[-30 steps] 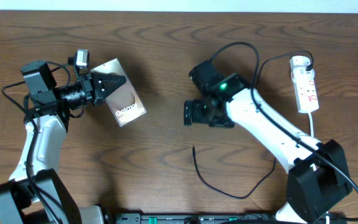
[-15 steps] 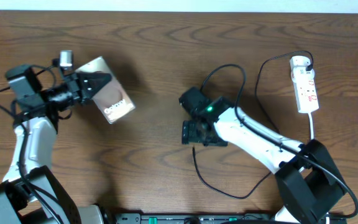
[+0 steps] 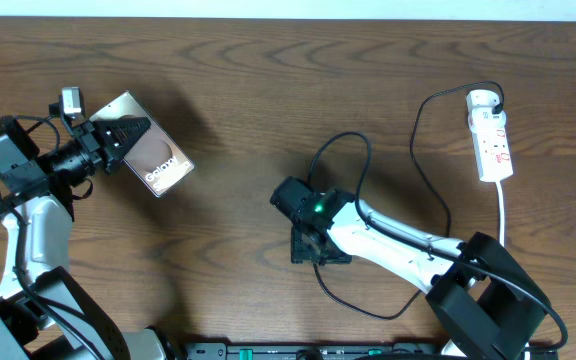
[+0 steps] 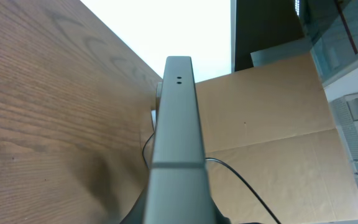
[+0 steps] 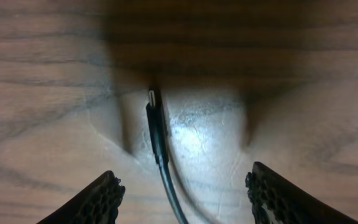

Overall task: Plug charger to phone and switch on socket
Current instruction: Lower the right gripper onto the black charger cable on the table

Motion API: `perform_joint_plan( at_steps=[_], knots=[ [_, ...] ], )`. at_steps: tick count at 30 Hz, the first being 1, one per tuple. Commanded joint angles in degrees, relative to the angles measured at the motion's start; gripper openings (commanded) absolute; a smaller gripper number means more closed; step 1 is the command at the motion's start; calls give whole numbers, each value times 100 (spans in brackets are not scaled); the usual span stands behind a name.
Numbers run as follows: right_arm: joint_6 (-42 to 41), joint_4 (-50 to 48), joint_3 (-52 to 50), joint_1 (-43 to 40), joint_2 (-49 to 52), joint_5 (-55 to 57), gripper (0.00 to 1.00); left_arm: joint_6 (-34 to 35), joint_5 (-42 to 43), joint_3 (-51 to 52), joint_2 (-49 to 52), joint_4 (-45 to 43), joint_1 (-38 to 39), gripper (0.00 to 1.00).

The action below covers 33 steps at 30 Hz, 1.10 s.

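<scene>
The phone (image 3: 153,160) is gripped by the closed left hand (image 3: 123,135), apparently raised off the tabletop (image 3: 268,80). The tip of the charger (image 5: 157,124) is straddled, untouched, by the open right hand (image 5: 184,190).

right wrist: charger (image 5: 160,142) runs off bottom edge; right hand (image 5: 185,190) cut off, only tips in frame. overhead: charger tip hidden under right hand; phone (image 3: 158,162) end covered by left hand (image 3: 126,132); socket (image 3: 493,148) switch markings too small to read. left wrist: phone edge-on, face unseen, lower part cut off.
</scene>
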State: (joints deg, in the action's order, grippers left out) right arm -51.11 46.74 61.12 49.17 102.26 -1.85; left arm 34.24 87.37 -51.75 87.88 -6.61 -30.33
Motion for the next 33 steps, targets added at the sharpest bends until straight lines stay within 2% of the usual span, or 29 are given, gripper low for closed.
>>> perform_joint_plan(
  at_steps=[1,6,10,15,30,33],
  knots=[
    [-162,-140,-181,55,-33,109,63,-81,278,31,-70,-33,-26,7],
    [-149,-337,-243,55,-33,295,63,-81,278,31,-70,-35,-26,7],
    [299,-579,-243,55,-22,492,62,-81,278,31,-70,-35,-26,7],
    [302,-603,-243,26,-17,544,49,-81,278,31,-70,-33,-24,7],
    [297,-605,-243,44,267,485,45,-79,278,31,-70,-31,-26,7],
    [299,-595,-243,44,267,424,41,-79,278,31,-70,-31,-26,7]
  ],
)
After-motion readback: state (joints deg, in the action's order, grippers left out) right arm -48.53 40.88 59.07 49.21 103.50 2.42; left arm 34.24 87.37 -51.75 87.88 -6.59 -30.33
